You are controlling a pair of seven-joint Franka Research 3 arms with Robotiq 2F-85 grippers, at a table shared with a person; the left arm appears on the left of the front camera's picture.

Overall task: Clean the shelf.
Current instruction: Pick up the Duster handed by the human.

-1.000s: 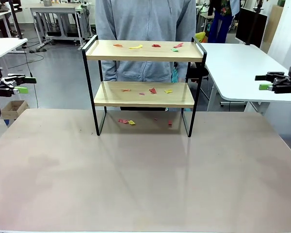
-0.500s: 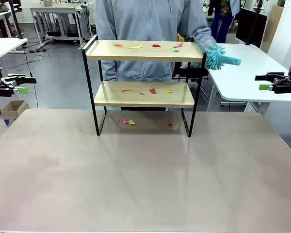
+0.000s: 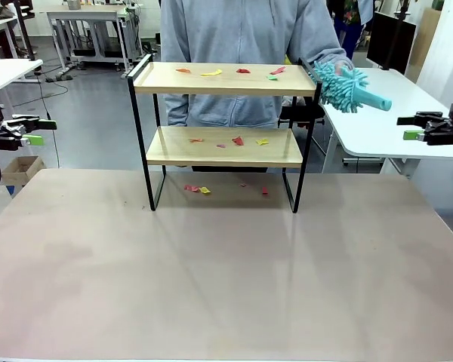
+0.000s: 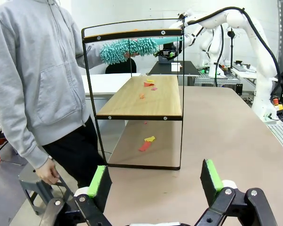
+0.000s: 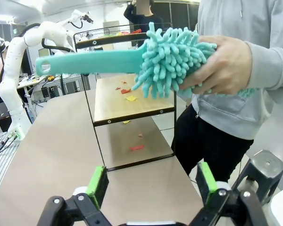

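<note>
Left gripper [image 3: 41, 130] hangs open at the left of the table [image 3: 211, 286]; at the far middle the shelf [image 3: 158, 79] carries coloured scraps [image 3: 238, 140] on both boards, with more beneath. To its right a person's hand [image 5: 221, 66] has just brought up a teal duster [image 3: 343, 84], handle toward our open right gripper [image 3: 409, 127], so we judge a handover comes before any sweeping; we read no writing anywhere.

A grey floor [image 3: 90, 121], white tables [image 3: 385, 130] (cardboard box [image 3: 19, 170], left).

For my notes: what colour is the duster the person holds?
Turquoise duster, clearest in right wrist view.
</note>
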